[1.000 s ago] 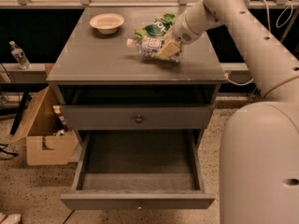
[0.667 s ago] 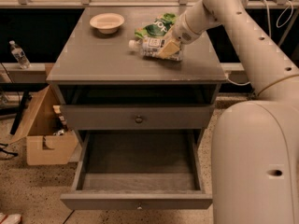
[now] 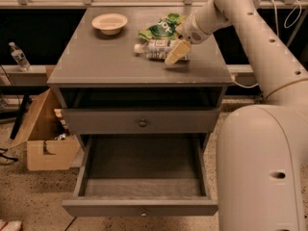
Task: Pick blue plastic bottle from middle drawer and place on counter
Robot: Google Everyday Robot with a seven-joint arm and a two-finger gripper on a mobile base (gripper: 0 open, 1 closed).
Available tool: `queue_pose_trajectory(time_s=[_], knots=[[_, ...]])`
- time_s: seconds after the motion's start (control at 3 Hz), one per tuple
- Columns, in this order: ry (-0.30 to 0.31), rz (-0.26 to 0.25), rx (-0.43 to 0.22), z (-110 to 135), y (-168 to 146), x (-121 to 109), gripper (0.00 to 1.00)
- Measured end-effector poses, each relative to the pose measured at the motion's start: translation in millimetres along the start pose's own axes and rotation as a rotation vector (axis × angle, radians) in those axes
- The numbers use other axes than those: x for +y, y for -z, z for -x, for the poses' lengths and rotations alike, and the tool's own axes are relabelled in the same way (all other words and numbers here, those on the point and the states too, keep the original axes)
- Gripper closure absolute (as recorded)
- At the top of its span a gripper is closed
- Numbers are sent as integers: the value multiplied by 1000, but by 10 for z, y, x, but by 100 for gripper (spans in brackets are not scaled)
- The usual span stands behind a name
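Grey counter (image 3: 110,64) carries the blue plastic bottle (image 3: 153,49). The bottle lies on its side toward the back right of the top, just in front of the green bag (image 3: 161,29) and well apart from the pale bowl (image 3: 109,22) at the back left. The middle drawer (image 3: 139,208) stands pulled out below, and nothing shows in it.

Key relation: the bottle's long axis runs roughly left to right across the counter, with the white cap to the left and the base to the right. My gripper (image 3: 175,52) sits at the base end. It reaches in from the right and points down and leftward, so it meets the bottle at its end, not at its middle. The body of the bottle extends away from me to the left.

Grip state: I do not have hold of the bottle and merely sit at it; my gripper is fully open.

Judgement: the bottle appears to rest on the surface, so the placing is near complete. The next move should be to lift up and to the right, away from the cap, to avoid rolling the bottle or dragging the bag.
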State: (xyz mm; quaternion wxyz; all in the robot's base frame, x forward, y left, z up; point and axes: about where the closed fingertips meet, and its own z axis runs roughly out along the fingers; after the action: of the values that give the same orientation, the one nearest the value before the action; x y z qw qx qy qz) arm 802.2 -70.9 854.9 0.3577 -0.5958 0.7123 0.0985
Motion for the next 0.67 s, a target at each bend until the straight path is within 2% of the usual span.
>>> queue_pose_trajectory(time_s=[0.33, 0.67], knots=[[-1, -3, -1, -2, 11, -8, 0], [1, -66, -15, 10, 396, -51, 0]])
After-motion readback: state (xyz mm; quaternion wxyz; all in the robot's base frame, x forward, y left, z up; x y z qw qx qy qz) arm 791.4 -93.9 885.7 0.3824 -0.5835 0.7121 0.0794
